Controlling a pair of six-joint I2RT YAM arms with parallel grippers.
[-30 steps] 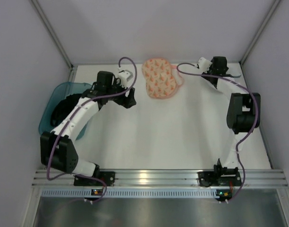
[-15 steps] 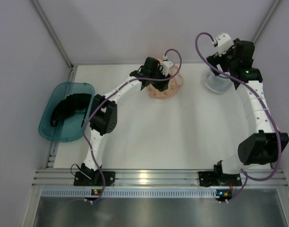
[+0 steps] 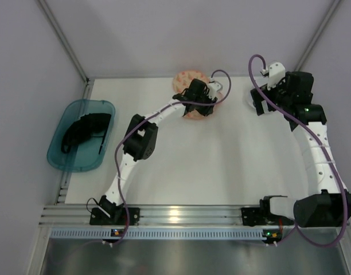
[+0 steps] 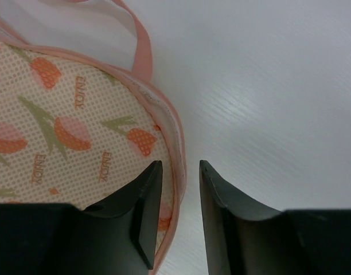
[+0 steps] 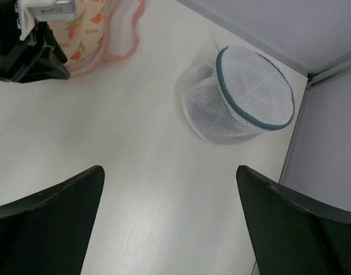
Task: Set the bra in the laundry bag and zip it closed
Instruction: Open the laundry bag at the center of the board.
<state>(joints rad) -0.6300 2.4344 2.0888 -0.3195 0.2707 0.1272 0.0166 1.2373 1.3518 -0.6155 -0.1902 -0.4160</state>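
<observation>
**Left arm closes in on the bra's edge.** My left gripper [image 4: 180, 167] straddles the pink edging [image 4: 180, 143] of the bra. The edging runs lengthwise down the gap. The printed panel spreads away past the left-hand finger [image 4: 142, 217], with bare table [image 4: 267, 86] past the other. The jaws stand narrowly apart, and a sliver of table shows beside the edging, so I judge there is no pinch yet. A black item lies well off to the left of these fingers, in the teal bin [image 3: 56, 156]. My right gripper [image 5: 170, 172], fingers spread wide and empty, hangs near the white mesh laundry bag, farther from the bra. The fetch, I judge, falls to the left arm.
</observation>
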